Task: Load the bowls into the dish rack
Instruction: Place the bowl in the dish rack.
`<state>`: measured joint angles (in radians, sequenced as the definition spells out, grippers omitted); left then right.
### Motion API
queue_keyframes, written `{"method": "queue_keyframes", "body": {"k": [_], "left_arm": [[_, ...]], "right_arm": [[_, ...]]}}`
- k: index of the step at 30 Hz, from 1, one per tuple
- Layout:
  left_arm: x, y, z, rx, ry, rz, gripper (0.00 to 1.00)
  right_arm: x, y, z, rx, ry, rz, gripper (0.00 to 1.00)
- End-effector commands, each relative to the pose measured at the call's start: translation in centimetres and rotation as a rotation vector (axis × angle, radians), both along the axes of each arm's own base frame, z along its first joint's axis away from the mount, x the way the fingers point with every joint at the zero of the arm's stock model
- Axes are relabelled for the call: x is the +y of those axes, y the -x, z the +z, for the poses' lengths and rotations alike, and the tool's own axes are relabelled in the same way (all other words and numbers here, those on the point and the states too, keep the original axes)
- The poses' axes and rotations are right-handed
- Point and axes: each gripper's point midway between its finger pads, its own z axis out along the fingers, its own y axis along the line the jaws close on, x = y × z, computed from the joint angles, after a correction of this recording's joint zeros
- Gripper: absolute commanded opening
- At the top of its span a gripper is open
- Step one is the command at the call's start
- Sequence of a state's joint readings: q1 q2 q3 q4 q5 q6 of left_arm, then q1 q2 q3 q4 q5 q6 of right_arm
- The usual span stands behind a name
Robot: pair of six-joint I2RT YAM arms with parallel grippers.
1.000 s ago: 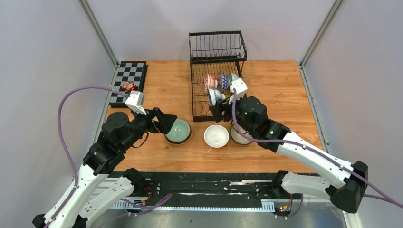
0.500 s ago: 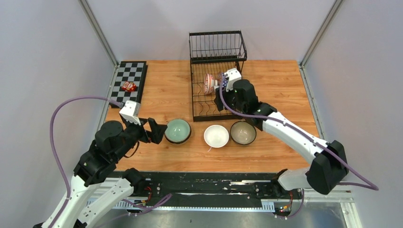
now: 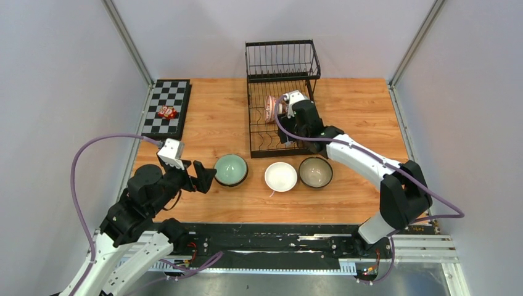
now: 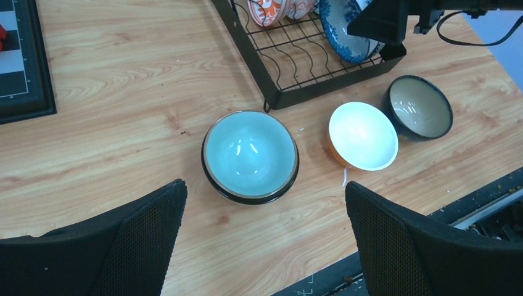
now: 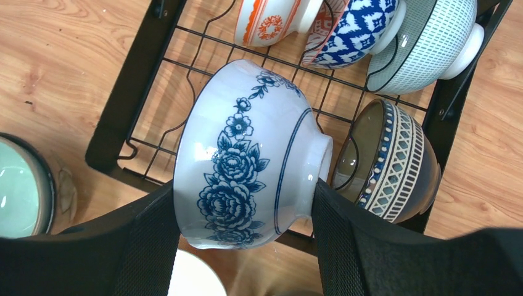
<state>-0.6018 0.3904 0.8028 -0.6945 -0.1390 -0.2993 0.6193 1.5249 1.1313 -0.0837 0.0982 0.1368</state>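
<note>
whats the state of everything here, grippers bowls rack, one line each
left gripper: open, empty
right gripper: shut on the blue-flower bowl
blue-flower bowl: on its side, held over the dish rack
dish rack: upper basket raised at the back, four bowls on their sides inside
pale green bowl: upright, empty, outside the rack
orange bowl: upright, empty, outside the rack
dark-rimmed bowl: upright, empty, outside the rack

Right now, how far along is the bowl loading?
Done: at least four patterned bowls stand in the dish rack. In hand: the right jaws grip a blue-flowered white bowl at the rack's near end. Remaining: the pale green bowl, the orange bowl and the dark-rimmed cream bowl sit on the table, with the left jaws open short of the green one.
</note>
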Motion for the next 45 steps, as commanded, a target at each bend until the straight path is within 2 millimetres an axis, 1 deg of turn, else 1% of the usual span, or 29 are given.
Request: {"method": "queue_keyframes", "body": {"k": [1,9,17,23,31,35,40,42,45], "left_arm": [[0.0,-0.3,-0.2,-0.02,0.0,0.005,1.0],[0.3,-0.4,-0.4,-0.025,-0.006,0.019,1.0],[0.4,-0.4,-0.3,-0.034,-0.008,0.023,1.0],[0.4,-0.5,-0.4,-0.036,-0.01,0.022,1.0],[0.4,-0.5,-0.4,-0.036,-0.011,0.022,1.0],[0.4,-0.5,-0.5,-0.034,-0.014,0.02,1.0],[0.4,-0.5,-0.5,-0.032,-0.016,0.019,1.0],[0.4,-0.5,-0.5,-0.034,-0.015,0.019,1.0],[0.3,-0.5,-0.5,-0.033,-0.015,0.021,1.0]], "right_arm": [[-0.5,-2.7,1.9,-0.061,-0.017,-0.053,0.03],[-1.3,-4.2,-0.4,-0.024,0.017,-0.082,0.03],[-1.3,-4.8,-2.6,0.017,0.036,-0.08,0.03],[-0.9,-4.5,-4.2,0.064,0.026,-0.062,0.03],[-1.0,-3.8,-6.0,0.132,-0.016,-0.082,0.03],[-0.9,-3.5,-6.6,0.155,-0.033,-0.092,0.07],[-1.0,-3.4,-6.9,0.166,-0.038,-0.104,0.18],[-1.1,-3.3,-7.0,0.169,-0.035,-0.108,0.2],[-1.2,-3.3,-7.1,0.174,-0.029,-0.113,0.27]]}}
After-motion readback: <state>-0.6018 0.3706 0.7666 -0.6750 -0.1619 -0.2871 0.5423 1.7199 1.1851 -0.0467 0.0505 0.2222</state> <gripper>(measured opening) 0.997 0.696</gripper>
